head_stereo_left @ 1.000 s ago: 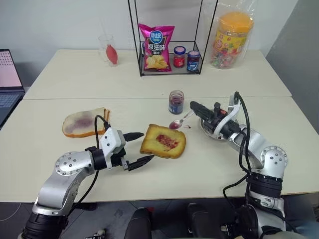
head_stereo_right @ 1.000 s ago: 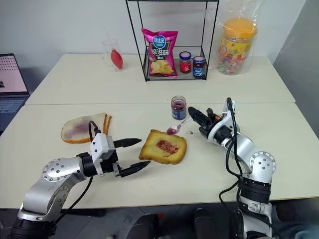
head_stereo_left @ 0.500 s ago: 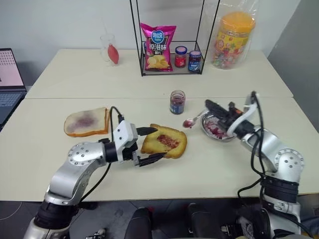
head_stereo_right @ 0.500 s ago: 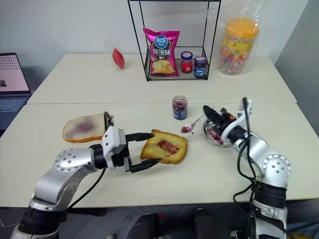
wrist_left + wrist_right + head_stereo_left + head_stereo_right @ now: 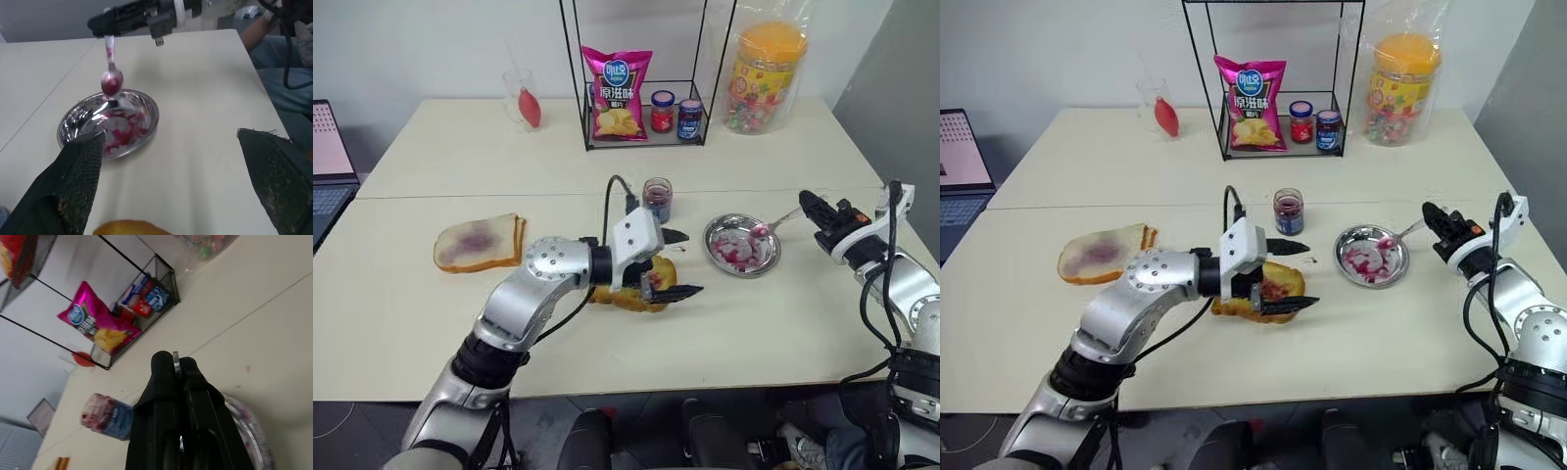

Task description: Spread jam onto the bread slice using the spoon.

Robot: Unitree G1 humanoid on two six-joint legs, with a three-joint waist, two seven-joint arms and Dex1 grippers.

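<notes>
The spoon [image 5: 773, 226] is clamped by its handle between the right gripper's [image 5: 811, 205] closed fingers, its jam-smeared bowl over the steel dish [image 5: 741, 244]. The bread slice [image 5: 1268, 290] lies below the left gripper's [image 5: 1295, 275] wide-apart fingers. The jam [image 5: 657, 199] jar stands just beyond them on the pale table [image 5: 803, 323].

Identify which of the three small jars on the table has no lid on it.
The jam jar standing alone on the near table, just behind the bread slice. Its mouth is uncovered, while the red-labelled jar and blue-labelled jar in the wire rack are lidded.
</notes>
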